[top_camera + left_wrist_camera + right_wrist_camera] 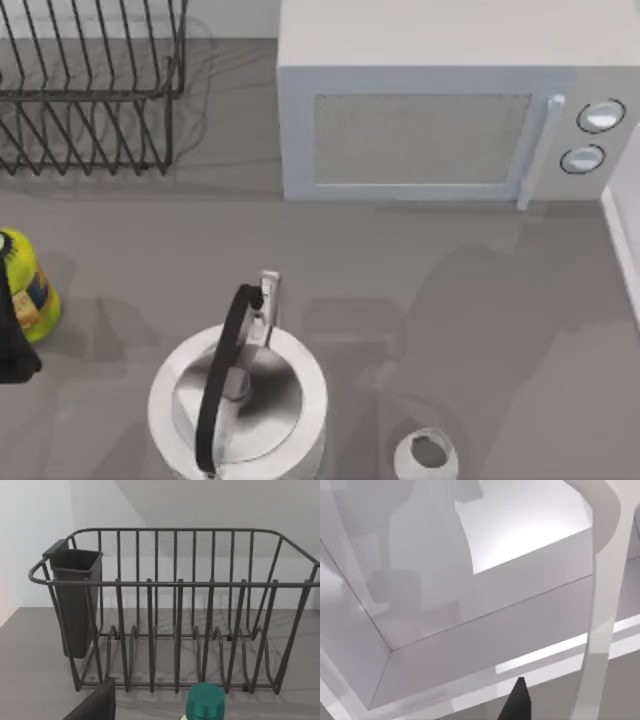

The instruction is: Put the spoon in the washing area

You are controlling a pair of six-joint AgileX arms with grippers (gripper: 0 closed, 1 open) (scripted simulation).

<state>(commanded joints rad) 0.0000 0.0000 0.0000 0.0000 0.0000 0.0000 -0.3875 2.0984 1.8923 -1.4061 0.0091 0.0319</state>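
The spoon is out of view. In the right wrist view, white slanted walls and a pale curved bar (602, 580) look like the washing area, seen close up. One dark fingertip (518, 700) of my right gripper pokes in below them. A white edge (622, 230) runs down the table's far right in the top view. My left arm (12, 335) is a dark shape at the left edge. In the left wrist view, a dark finger (95, 705) of my left gripper points toward the dish rack (175, 630).
A steel kettle (240, 400) with a black handle stands at the front centre, a small white cup (427, 455) to its right. A yellow bottle (30, 285) with a green cap (205, 702) sits at the left. The wire rack (90, 90) and microwave (440, 110) line the back.
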